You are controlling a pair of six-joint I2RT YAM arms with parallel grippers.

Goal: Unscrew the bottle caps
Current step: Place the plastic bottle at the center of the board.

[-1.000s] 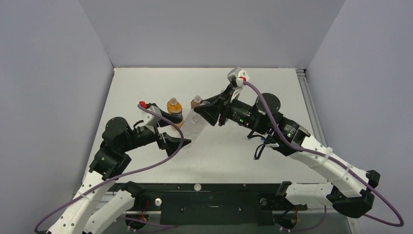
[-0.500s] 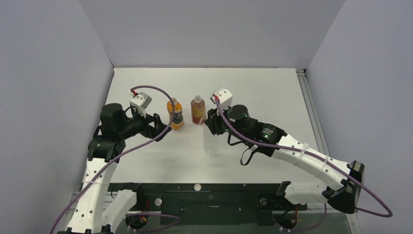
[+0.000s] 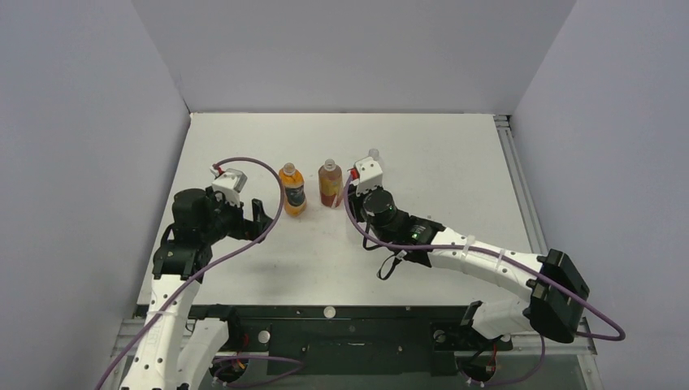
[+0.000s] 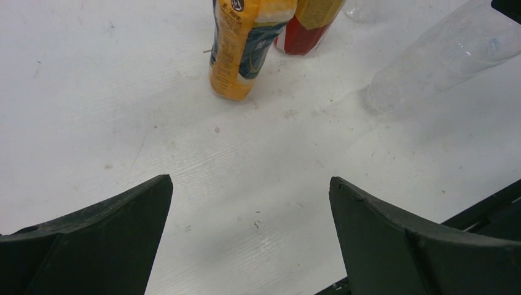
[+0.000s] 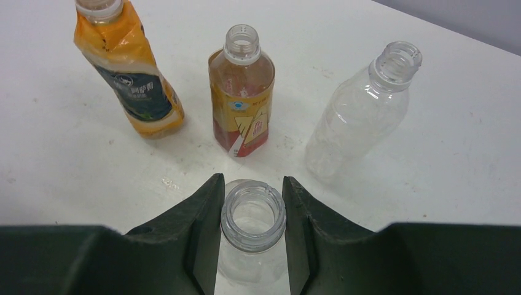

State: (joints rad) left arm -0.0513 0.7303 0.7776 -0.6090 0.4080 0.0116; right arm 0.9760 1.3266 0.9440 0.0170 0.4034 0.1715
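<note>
The right gripper [image 5: 252, 182] is clenched on the neck of a clear bottle [image 5: 253, 221], one finger pressed to each side just under the rim. The bottle's mouth is open. From the other arm's side, that bottle leans, with its base down on the desk [image 3: 422, 138].

Just beyond it, around the middle of the desk, three more stand upright in a loose row. An orange bottle [image 5: 130, 80] with a dark label is the one nearest the left edge. A reddish-brown bottle [image 5: 241, 98] stands beside it, and a second clear bottle [image 5: 359, 117] stands towards the right edge. The reddish-brown bottle and the second clear bottle show bare threaded necks (the orange one's top is partly cut off, so I cannot tell about it).

The left gripper [image 4: 250, 181] hangs well above the desk, short of the orange bottle on the side of the near left corner. It is released, its fingers spread wide over bare desk.
</note>
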